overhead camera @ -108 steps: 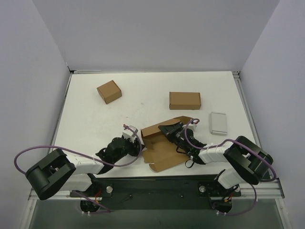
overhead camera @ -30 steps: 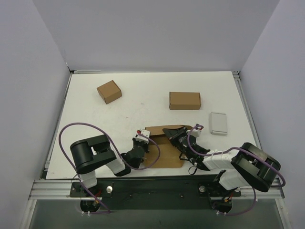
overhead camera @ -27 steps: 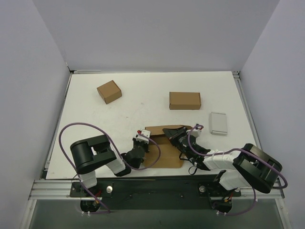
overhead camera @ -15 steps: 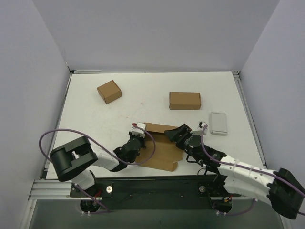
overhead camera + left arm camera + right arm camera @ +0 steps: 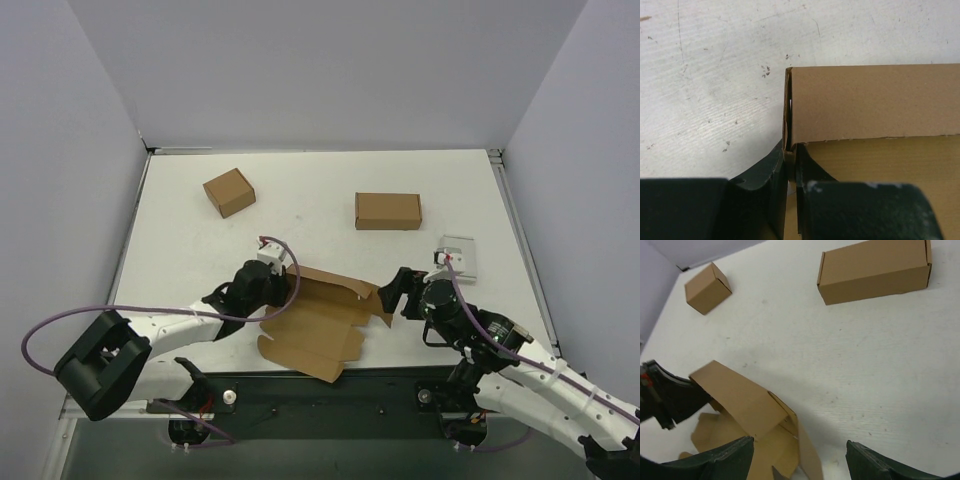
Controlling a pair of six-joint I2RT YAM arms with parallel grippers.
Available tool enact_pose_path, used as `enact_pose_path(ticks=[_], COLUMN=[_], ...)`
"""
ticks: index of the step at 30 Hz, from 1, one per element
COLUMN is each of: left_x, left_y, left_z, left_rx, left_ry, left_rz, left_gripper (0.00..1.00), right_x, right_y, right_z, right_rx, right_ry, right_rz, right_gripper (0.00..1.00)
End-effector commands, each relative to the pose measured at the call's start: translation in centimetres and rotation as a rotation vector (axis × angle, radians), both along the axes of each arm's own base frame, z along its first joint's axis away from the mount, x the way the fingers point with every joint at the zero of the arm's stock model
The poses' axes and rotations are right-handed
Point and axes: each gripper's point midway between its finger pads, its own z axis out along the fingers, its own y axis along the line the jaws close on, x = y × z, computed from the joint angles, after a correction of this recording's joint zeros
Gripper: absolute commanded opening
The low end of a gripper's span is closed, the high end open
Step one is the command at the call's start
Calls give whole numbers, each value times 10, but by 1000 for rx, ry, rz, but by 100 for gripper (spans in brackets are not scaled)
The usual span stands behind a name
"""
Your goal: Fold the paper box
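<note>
The paper box (image 5: pixel 318 322) lies half-open on the white desk (image 5: pixel 330 180) at the lower centre of the top view. 1 long panel is raised as a wall, and the other panels and flaps spread flat toward the bottom edge. The left gripper (image 5: pixel 284 290) sits at the left end of that wall. In the left wrist view its 2 fingers (image 5: pixel 760 185) are pressed together on the thin cardboard edge at the wall's corner, with only the sheet between them. The right gripper (image 5: pixel 396 296) is at the box's right end. In the right wrist view its fingers (image 5: pixel 725 460) stand wide apart at the bottom of the frame, gripping nothing, with a flap of the box standing up between them. A small squarish carton (image 5: pixel 229 192) sits toward the upper left of the top view. A closed brown box (image 5: pixel 388 211) sits right of centre, and a pale grey case (image 5: pixel 460 258) lies below and to the right of it, near the right arm.
</note>
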Motion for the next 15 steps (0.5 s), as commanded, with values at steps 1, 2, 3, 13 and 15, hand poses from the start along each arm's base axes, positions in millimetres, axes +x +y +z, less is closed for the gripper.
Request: enact_pose_path(ticks=[1, 2, 3, 13, 15], left_x=[-9, -8, -8, -6, -5], left_y=[0, 2, 3, 12, 12], left_z=[11, 12, 12, 10, 12], left_rx=[-38, -37, -35, -17, -22], left_ry=[83, 85, 92, 102, 95], left_rz=[-40, -37, -36, -21, -18], left_gripper=[0, 0, 0, 0, 0], right_x=[-16, -17, -19, -23, -21], right_y=[-5, -3, -1, 16, 22], right_z=[-11, -12, -14, -38, -43], right_rx=[-156, -155, -158, -208, -205], right_ry=[57, 61, 65, 77, 79], right_rz=[109, 118, 132, 193, 202], right_gripper=[74, 74, 74, 72, 71])
